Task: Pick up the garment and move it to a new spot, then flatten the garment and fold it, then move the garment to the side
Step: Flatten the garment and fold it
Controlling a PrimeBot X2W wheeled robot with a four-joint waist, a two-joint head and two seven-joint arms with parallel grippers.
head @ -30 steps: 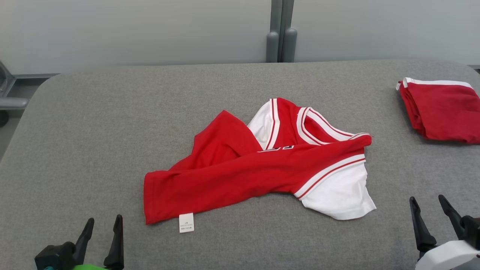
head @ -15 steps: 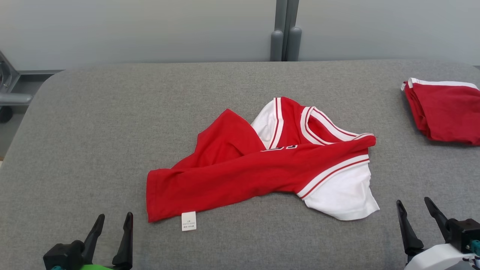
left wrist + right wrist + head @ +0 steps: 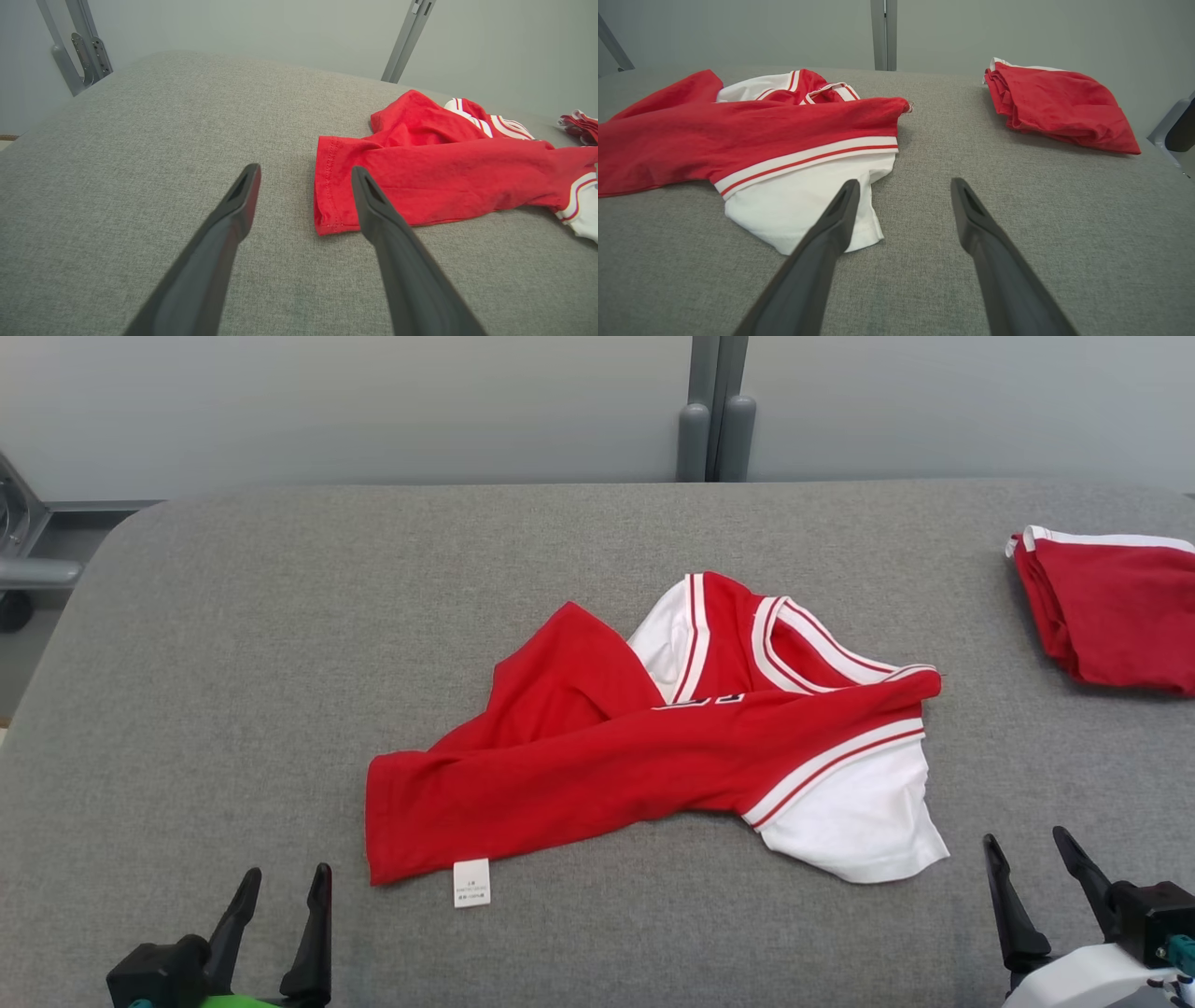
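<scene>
Red garment [image 3: 597,775] with white striped sleeves on a grey table [image 3: 280,616].

The red garment [image 3: 597,765] with white sleeves and striped trim lies crumpled mid-way across the grey padded table [image 3: 280,616], a white label at its near hem

**Grey table, two red pieces**

The table [image 3: 233,663] has a grey fabric top with rounded far corners. A crumpled red-and-white garment [image 3: 597,775] lies at its middle, with a white sleeve toward 4 o'clock and the hem and white tag [image 3: 471,882] toward 7 o'clock. A folded red cloth [image 3: 1120,616] lies well apart at 2 o'clock.
</scene>
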